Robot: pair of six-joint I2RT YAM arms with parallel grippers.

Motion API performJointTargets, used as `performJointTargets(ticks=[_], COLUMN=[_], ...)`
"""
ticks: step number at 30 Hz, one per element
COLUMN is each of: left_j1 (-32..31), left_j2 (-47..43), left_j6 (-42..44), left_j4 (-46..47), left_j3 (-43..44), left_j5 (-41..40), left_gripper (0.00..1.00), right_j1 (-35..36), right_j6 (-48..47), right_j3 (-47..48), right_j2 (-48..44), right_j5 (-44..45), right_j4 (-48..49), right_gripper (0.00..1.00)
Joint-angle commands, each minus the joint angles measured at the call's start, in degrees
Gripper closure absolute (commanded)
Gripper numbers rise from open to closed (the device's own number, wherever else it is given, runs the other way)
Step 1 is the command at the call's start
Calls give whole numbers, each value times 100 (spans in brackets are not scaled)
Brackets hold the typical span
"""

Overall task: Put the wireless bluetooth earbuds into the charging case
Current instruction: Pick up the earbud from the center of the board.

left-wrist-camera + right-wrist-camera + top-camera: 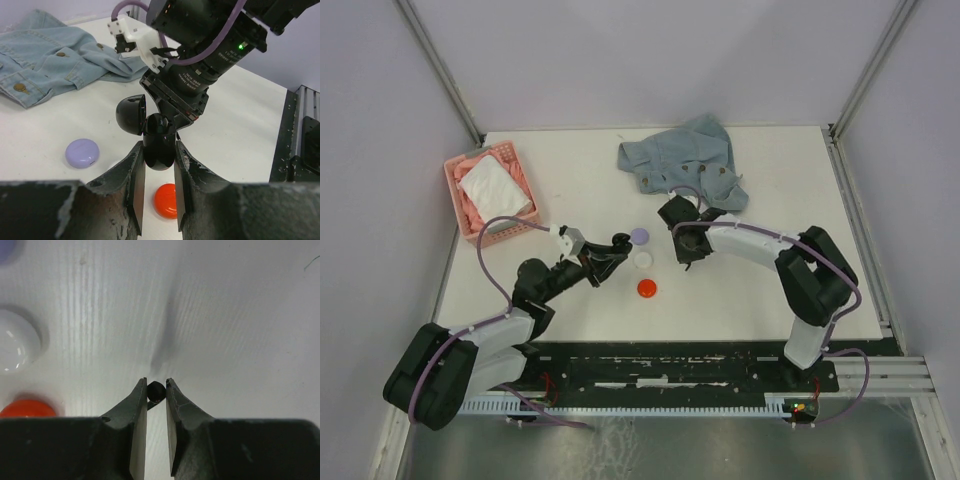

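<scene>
Here, the left gripper (159,150) is clamped on a glossy black round plastic charging case (159,134), its 2 dark fingers (134,175) pressed against either side of the cup. The domed lid (131,115) is hinged open to the left in the left wrist view. The landmark is a flat red round plastic case (166,200) lying on the white table (235,130). From above, the held charging case is just beyond and to the left of the red case, and in the left wrist view the red case shows below the cup, between the fingers. The right gripper (156,386) hangs low over the table to the right of the open cup, beyond the red case, its jaws nearly together and pinching a tiny glossy black earbud (156,391) at the very tips. The black earbud is clear of the cup. A white round plastic case (643,259) lies just beyond the red case, and a lilac round plastic case (639,236) lies just beyond that. Well beyond the red case, at the back of the table, a crumpled pale blue denim shirt (685,160) is spread out. Far to the left of the red case and further back stands a pink plastic lattice basket (505,233) holding a folded white cloth (495,188).
</scene>
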Motion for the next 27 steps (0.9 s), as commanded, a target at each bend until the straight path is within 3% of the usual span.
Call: performJointTargets(ticks=[1, 8, 16, 27], left_j1=[7, 6, 7, -1], left_j2=[-62, -102, -99, -32], left_j6=[284, 308, 203, -219], left_j4=[630, 1177, 1589, 2034], left_j3=[36, -180, -273, -284], left_j5=[324, 532, 783, 841], left_gripper=[97, 97, 97, 97], right_j1=[254, 766, 1270, 2367], right_j6=[-443, -858, -1372, -2485], right_j3=[99, 224, -124, -561], right_j2=[-871, -1989, -3120, -3420], right_j5=[375, 930, 909, 1258], right_j4=[28, 150, 1112, 2930], right_gripper=[86, 86, 87, 87])
